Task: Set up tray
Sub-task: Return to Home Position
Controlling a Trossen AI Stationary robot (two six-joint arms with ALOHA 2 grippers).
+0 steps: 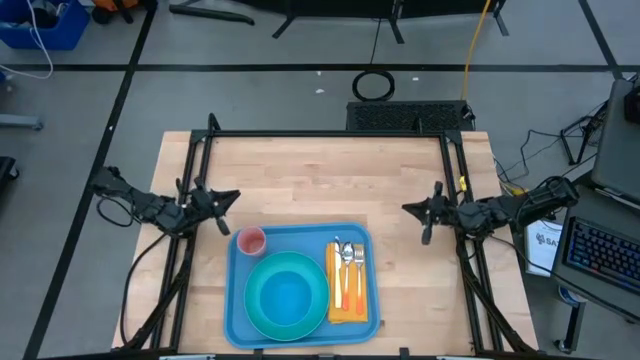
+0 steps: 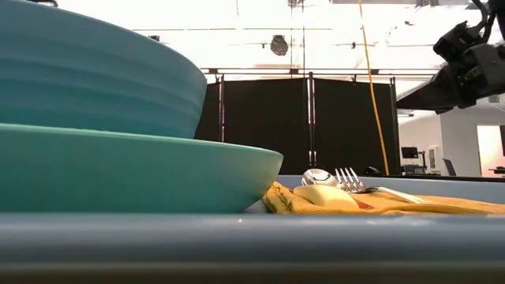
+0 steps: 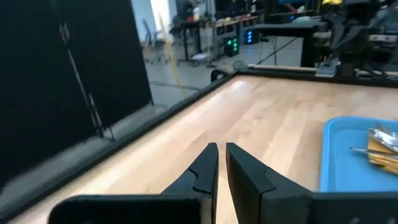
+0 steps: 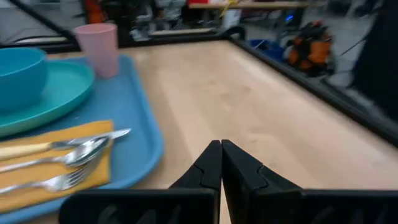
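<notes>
High view puts the left gripper (image 1: 231, 198) over the wooden table (image 1: 320, 180) near its left edge, well clear of everything. In its wrist view we see its fingers (image 3: 208, 163) drawn narrow, with only a thin slit between them and nothing held. Moving right, we find the tray (image 1: 300, 238) lying flat at the table's near edge, about midway between the two arms. A pink cup (image 1: 249, 240) stands upright in its far left corner. Beside the cup, a cyan plate (image 1: 254, 285) carries a blue bowl (image 1: 287, 298). On the tray's right side we see a yellow-orange napkin (image 1: 350, 316) with a knife (image 4: 74, 143), a spoon (image 4: 87, 151) and a fork (image 4: 68, 179) lying side by side on it. Farther right, the right gripper (image 1: 410, 208) hangs over bare wood, apart from the tray, its fingers (image 4: 211, 163) pressed together on nothing.
</notes>
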